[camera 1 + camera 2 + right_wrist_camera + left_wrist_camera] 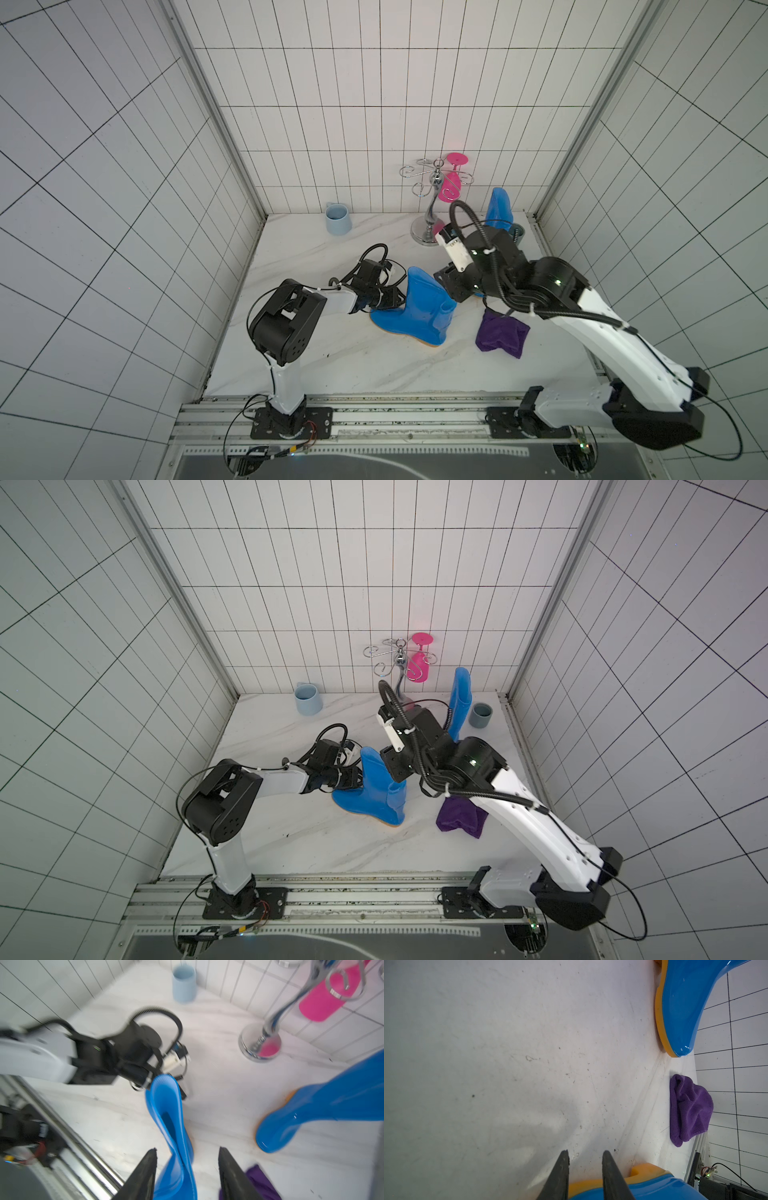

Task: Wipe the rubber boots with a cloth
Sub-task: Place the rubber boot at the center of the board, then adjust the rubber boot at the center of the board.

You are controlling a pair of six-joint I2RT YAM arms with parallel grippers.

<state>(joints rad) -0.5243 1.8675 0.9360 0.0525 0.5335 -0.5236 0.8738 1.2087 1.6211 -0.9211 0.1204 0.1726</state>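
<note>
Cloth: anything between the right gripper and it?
Nothing visible does. The cloth lies uncovered on the table, and in the right wrist view it is just past a fingertip of the open right gripper. The near boot stands beside the cloth, not over it, with its shaft ahead of the jaws.

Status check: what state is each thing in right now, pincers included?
Near boot: upright on its sole.
Far boot: upright by the back wall.
Cloth: crumpled on the table, unheld.
Left pincer: at near boot's foot, grip unclear.
Right pincer: open, empty.
Light blue mug: upright.
Grey cup: upright.
Rack: upright.
Pink glass: hanging upside down on rack.
</note>
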